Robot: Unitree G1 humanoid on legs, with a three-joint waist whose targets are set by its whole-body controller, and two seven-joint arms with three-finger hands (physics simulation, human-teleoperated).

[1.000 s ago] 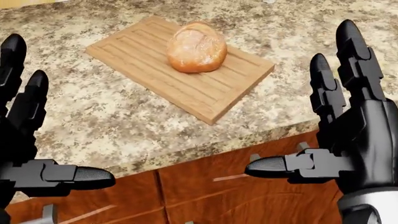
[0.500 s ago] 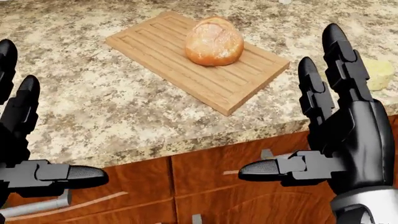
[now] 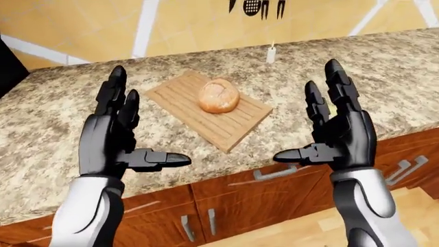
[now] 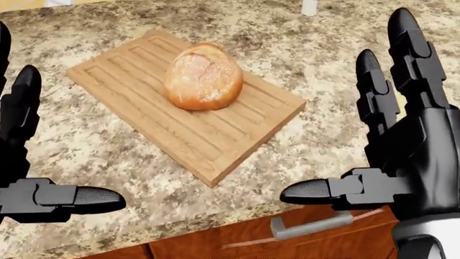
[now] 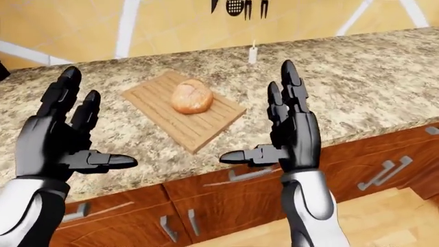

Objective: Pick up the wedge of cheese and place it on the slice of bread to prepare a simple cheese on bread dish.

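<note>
Right hand [image 3: 339, 131]: it is up in the air, fingers spread wide and pointing up, thumb sticking out to the left. It holds nothing.
Left hand [image 3: 113, 135]: up in the air too, fingers spread, thumb pointing right. Nothing is in it.
Bread [image 4: 203, 76]: a round brown loaf. It sits on the wooden board [image 4: 136, 86], between the two hands and farther up in the eye views. No hand touches it.
Board: it lies tilted on the speckled counter [image 3: 62, 110], one corner pointing toward the counter's near edge.
Cheese: I can see only a bit of it in the pictures now. In the left-eye view the right hand covers the bit of counter just to the right of the board.
Small white thing [image 3: 271, 53]: it stands upright near the wall, above the board. It is too small to tell what it is.
Drawers [image 3: 274, 188]: brown wood with grey handles, under the counter.
What changed: half a second ago a pale yellow lump showed at the right edge of the head view, behind the right hand. Now only a bit of it shows. The whole head view has shifted, so the camera moved. The bread and board now sit more to the left and look bigger. Both hands are spread just as before.
</note>
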